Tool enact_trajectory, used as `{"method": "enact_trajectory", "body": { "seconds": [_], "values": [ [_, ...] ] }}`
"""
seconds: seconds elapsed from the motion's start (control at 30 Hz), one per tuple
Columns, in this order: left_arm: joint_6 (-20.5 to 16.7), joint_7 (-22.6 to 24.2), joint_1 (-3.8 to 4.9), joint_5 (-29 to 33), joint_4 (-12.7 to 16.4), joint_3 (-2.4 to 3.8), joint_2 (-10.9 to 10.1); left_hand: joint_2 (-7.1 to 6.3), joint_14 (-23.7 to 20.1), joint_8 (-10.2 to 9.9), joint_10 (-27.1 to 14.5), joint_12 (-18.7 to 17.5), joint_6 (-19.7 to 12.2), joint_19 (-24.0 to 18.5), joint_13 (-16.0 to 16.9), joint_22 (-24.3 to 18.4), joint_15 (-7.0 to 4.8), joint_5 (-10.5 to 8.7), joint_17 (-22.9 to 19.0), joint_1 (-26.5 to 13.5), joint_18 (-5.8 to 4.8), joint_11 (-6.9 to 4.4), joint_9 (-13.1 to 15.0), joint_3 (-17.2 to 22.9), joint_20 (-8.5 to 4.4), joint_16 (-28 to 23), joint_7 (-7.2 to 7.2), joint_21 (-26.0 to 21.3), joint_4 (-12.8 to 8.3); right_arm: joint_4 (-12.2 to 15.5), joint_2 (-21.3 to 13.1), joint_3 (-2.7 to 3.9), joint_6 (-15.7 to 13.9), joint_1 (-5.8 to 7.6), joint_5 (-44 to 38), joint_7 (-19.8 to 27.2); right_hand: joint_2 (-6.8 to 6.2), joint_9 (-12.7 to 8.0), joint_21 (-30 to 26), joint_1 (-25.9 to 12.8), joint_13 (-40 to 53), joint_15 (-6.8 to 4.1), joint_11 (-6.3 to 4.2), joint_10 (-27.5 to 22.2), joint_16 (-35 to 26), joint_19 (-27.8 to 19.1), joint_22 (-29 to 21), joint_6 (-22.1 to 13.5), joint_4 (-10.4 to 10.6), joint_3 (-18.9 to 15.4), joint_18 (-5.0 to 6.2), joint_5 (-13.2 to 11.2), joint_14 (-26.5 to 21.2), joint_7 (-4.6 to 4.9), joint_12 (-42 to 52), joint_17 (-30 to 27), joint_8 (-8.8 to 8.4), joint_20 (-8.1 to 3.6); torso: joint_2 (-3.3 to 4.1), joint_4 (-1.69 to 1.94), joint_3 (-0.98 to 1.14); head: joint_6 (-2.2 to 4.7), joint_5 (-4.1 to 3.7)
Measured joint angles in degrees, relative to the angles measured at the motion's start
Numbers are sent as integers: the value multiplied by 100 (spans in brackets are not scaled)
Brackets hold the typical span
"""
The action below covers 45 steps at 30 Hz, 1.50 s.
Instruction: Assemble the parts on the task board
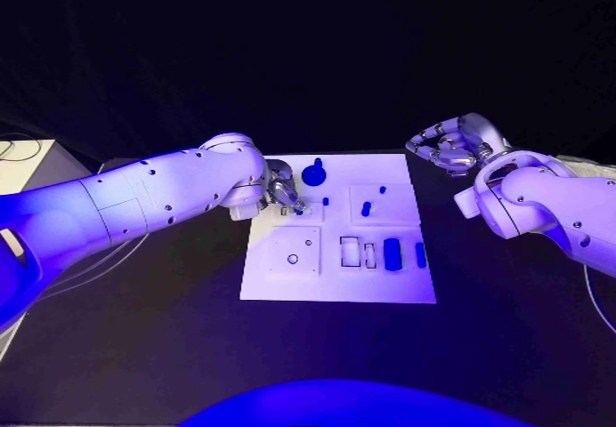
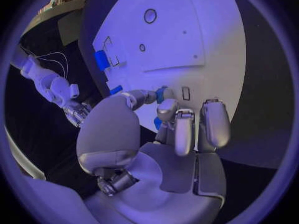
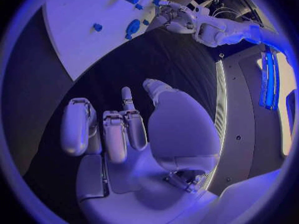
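Observation:
The white task board (image 1: 336, 276) (image 2: 187, 40) (image 3: 74, 35) lies at the far edge of the black table. My left hand (image 1: 282, 189) (image 2: 156, 134) (image 3: 169, 16) is low over the board's far left edge. Its thumb and a fingertip pinch a small blue part (image 2: 163, 93). A round blue knob (image 1: 314, 173) stands just right of that hand. Short blue pegs (image 1: 366, 209) (image 2: 116, 89) stand mid-board, and a blue block (image 1: 392, 253) (image 2: 101, 59) lies near the right edge. My right hand (image 1: 449, 142) (image 3: 124, 129) hovers off the board's far right corner, fingers curled and holding nothing.
A square plate with a round hole (image 1: 293, 259) (image 2: 150, 16) takes up the board's near left. Rectangular slots (image 1: 351, 252) lie beside the blue block. A pale box (image 1: 26, 165) stands at the table's far left. Black table (image 1: 167, 338) shows on the board's left, right and near sides.

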Motion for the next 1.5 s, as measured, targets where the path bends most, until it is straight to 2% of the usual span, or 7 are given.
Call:
{"method": "enact_trajectory", "body": {
  "seconds": [0.53,0.9,1.5],
  "values": [
    [79,7,7,-12,-37,-7,4,-2,0,-15,0,0,2,0,-8,0,0,-16,0,-2,0,0,-2,0,0,0,0,0,0,-25,24,-2,7,-2,0,0,22,13,0,-22,0,0,0,0,0,0,0,-43,1,-33,0,0,0,2,0,0,44,0,5,4,9,-55,9],
    [180,10,0,-16,-9,-15,-28,-3,0,3,0,0,2,0,-8,0,0,6,0,-4,0,0,0,0,0,0,0,0,0,-26,21,-2,11,-3,0,0,22,13,0,-22,0,0,0,0,0,0,0,-43,0,-33,0,0,0,2,0,0,44,0,-2,1,5,-86,22],
    [199,11,2,-19,-73,-10,19,-25,0,8,23,0,43,0,-7,8,0,1,0,-25,0,-23,33,0,0,0,-23,0,0,-26,22,-2,19,-3,-2,-2,22,12,0,-22,4,0,0,0,0,0,0,-43,0,-33,0,0,0,2,0,0,44,0,0,0,3,-71,25]
  ]
}}
